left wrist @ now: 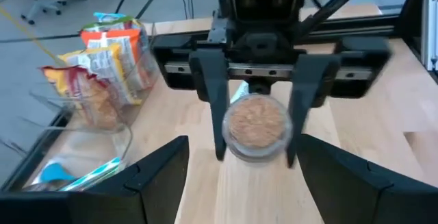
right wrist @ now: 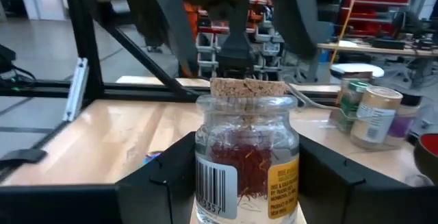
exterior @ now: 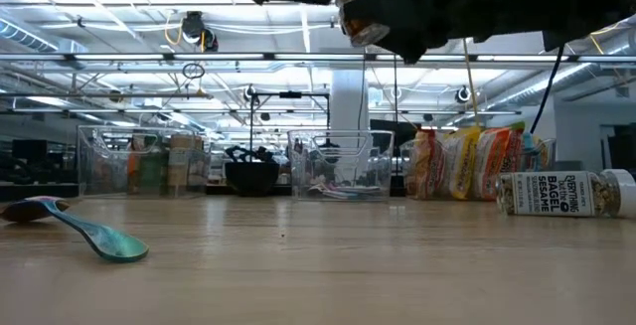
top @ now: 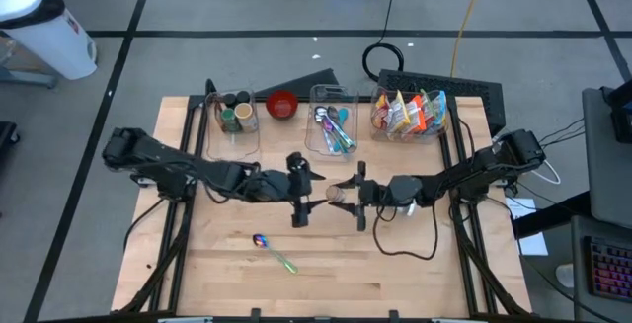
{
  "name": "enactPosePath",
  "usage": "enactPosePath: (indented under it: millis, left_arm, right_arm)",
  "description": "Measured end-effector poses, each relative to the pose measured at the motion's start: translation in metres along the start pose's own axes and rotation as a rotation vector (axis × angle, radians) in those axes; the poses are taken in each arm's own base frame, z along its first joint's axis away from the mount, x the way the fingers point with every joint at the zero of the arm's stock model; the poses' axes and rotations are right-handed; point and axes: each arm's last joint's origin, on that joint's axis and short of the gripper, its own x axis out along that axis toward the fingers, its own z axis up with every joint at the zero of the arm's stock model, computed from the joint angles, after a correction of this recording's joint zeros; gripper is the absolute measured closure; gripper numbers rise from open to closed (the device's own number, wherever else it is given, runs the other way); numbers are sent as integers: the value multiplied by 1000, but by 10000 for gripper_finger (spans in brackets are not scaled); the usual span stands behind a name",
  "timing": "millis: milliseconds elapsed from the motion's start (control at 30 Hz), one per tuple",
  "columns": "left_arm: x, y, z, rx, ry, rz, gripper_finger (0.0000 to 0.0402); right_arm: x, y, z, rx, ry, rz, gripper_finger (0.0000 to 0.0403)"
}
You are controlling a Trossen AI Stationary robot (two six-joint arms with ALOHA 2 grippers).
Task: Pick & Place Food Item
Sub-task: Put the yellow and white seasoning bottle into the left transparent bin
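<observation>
Two end effectors: facing each other above bench [top: 326, 264] centre
Right end effector [top: 357, 197]: clenched on saffron jar [right wrist: 248, 157], held clear of the surface
Left end effector [top: 299, 191]: released, fingers spread, at 9 o'clock of jar
Spoon [top: 274, 252]: on bench, at 7 o'clock of jar

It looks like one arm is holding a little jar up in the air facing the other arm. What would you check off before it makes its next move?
1. Right gripper shut on the saffron jar: ok, fingers flank the glass.
2. Cork stopper seated: ok.
3. Jar lifted off the table: ok, seen high in the low view.
4. Left gripper open and facing the jar: ok; no contact yet.
5. Spoon out of the way: ok, it lies nearer the front edge.
6. Where the jar should go: cannot tell.
</observation>
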Motion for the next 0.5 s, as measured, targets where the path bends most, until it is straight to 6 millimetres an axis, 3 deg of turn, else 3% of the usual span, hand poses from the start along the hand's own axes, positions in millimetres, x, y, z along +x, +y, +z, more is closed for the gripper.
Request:
enactPosePath:
  millis: [233, 500]
  left_arm:
    - [23, 2, -2, -45, -48, -123, 121]
    - [32, 15, -5, -115, -34, -210, 121]
  right_arm:
    - [-1, 3, 0, 7, -4, 12, 219]
    - [-1, 6, 1, -6, -6, 62, 219]
